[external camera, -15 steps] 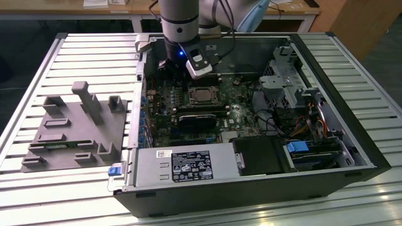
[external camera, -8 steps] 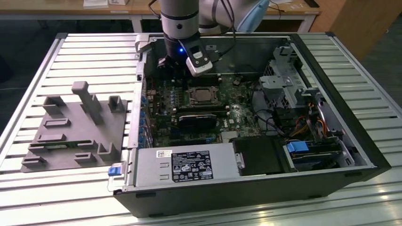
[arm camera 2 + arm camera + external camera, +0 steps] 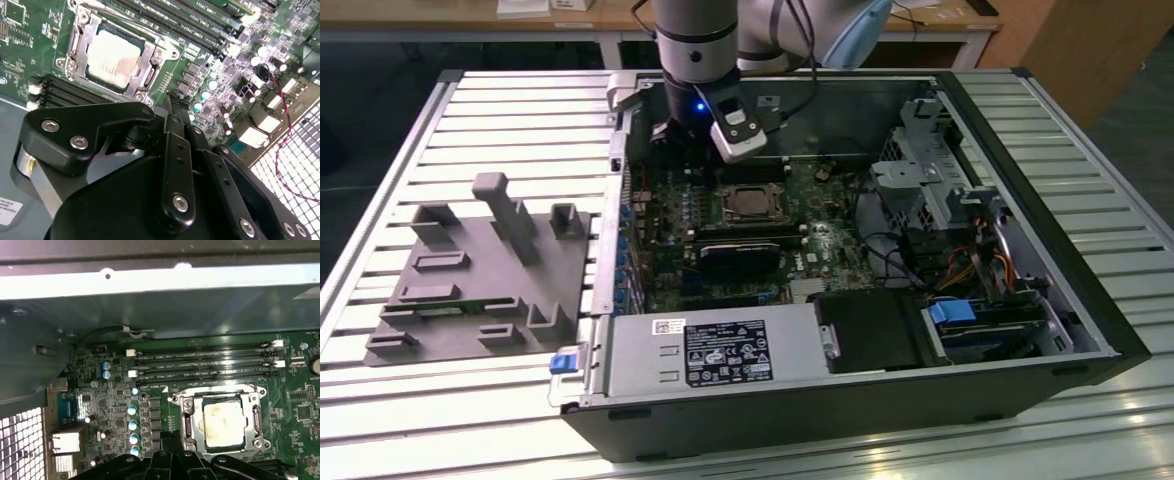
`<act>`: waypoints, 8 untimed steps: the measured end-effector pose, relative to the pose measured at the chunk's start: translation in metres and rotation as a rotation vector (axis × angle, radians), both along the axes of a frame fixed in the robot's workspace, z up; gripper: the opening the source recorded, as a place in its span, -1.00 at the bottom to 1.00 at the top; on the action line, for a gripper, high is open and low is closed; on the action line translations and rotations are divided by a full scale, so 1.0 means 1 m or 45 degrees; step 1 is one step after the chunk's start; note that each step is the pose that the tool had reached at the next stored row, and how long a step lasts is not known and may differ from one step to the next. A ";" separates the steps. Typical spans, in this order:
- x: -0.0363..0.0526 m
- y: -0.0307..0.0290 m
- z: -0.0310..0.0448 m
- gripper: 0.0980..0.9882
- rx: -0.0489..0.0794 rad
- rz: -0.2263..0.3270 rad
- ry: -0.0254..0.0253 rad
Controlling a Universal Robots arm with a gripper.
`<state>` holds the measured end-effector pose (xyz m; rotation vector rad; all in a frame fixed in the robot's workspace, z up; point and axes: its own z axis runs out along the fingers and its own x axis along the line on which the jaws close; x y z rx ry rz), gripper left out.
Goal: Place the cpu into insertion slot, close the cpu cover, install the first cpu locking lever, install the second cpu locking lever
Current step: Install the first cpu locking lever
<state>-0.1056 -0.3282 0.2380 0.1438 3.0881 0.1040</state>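
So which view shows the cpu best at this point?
The second wrist view: the cpu is large and unobstructed, its pale face framed by the cpu cover. The first wrist view also shows it face-on, but smaller. The exterior view shows it as a small square on the motherboard.

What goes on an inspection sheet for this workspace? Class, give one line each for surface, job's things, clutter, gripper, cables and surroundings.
Surface: slatted metal table carrying an open PC case.
Job's things: cpu seated in the slot; cover lying flat around it; whether the levers are latched is unclear.
Clutter: grey fixture on the table, at the exterior view's left of the case.
Gripper: gripper shut, holding nothing, over the board beside the slot.
Cables: red wire over the board; coloured wires inside the case.
Surroundings: wooden desk behind the table.
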 end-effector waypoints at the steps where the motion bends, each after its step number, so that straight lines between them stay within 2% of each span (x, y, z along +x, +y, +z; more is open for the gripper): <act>1: -0.0005 0.0000 0.0000 -0.99 0.007 0.000 0.0000; 6: -0.0029 0.0000 0.0000 -0.99 0.051 0.000 0.0000; 8: -0.0036 0.0000 0.0000 -0.99 0.074 0.000 0.0000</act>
